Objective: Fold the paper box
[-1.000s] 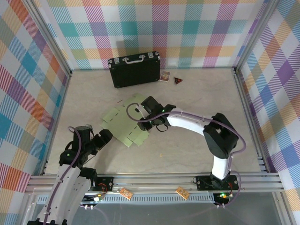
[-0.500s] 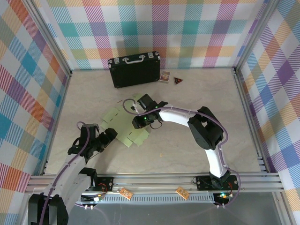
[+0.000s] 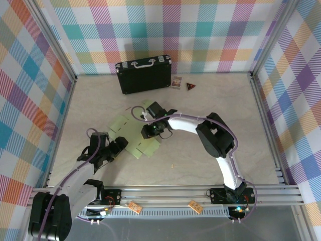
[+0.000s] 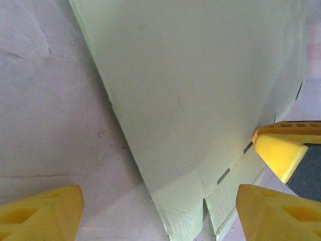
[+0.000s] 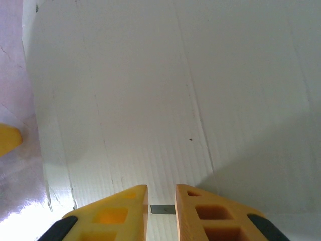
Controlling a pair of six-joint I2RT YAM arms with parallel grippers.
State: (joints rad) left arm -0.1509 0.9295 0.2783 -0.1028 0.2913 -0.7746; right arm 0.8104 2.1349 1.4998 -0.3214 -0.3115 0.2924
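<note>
One paper box [image 3: 124, 125], a flat pale-green cut-out, lay on the counter [image 3: 200, 100] just in front of the black case [image 3: 144, 75]. Left jaws sat released and wide at the card's edge farthest from the case. Right jaws, over the card's middle, were almost together; couldn't tell if they pinched it.

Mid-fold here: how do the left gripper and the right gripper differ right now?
Opening: the left gripper has its fingers wide apart, while the right gripper has its fingers nearly together, with a narrow gap left.
Place: the left gripper sits at the near-left edge of the paper box, one finger over bare table; the right gripper sits over the sheet's middle.
Shared: both have yellow fingers and point down at the flat, unfolded card.
</note>
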